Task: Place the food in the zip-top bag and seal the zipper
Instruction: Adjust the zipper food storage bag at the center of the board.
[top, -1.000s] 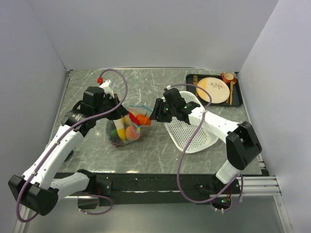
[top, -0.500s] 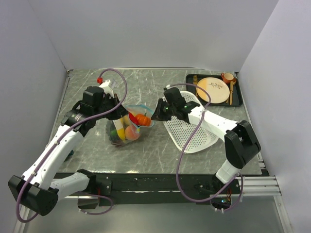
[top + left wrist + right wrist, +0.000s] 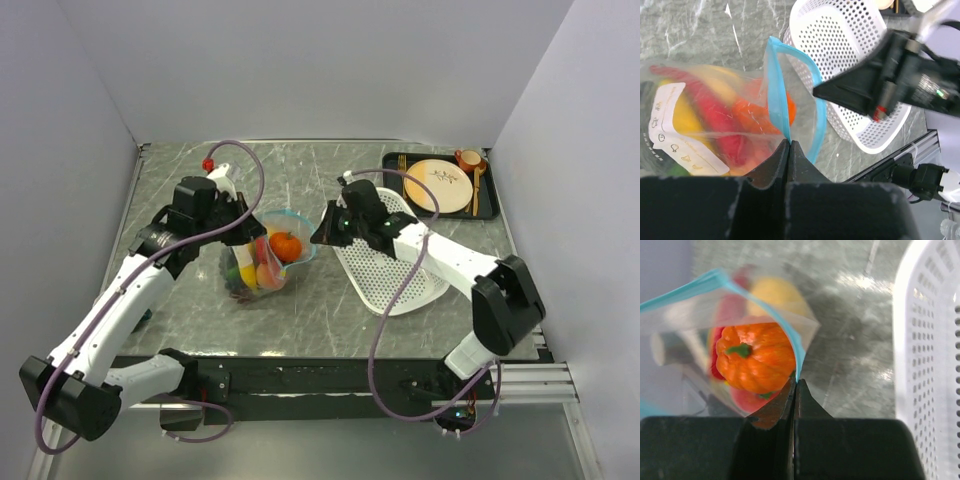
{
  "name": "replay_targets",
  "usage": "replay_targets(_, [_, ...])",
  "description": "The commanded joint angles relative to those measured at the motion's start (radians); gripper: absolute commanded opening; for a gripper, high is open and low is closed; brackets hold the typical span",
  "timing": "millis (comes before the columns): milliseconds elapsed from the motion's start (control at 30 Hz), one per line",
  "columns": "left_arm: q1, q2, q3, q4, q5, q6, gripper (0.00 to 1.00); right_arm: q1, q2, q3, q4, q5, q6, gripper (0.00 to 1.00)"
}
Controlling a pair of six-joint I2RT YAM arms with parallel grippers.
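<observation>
Clear bag [image 3: 250, 276] pinched at both mouth sides
The left tool [image 3: 789, 143] and right tool [image 3: 795, 383] are each clenched on the blue zipper [image 3: 774, 85]; orange pumpkin [image 3: 756, 358] sits on top inside.

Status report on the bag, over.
Left hand and right hand shut on bag rim. Mouth open, food inside. Basket beside, not blocking.

one bag [image 3: 685, 140], one basket [image 3: 395, 275], one plate [image 3: 438, 186]
</observation>
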Motion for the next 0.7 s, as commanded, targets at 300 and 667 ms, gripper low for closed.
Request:
replay_targets(300, [-0.02, 0.091, 0.001, 0.206, 0.181, -0.108, 0.07, 0.11, -0.115, -0.035, 0.253, 0.066, 0.016, 0.0])
replay_targets(667, [-0.113, 0.154, -0.013, 0.115, 0.216, -0.065, 0.01, 0.095, -0.115, 0.002, 0.217, 0.231, 0.033, 0.0])
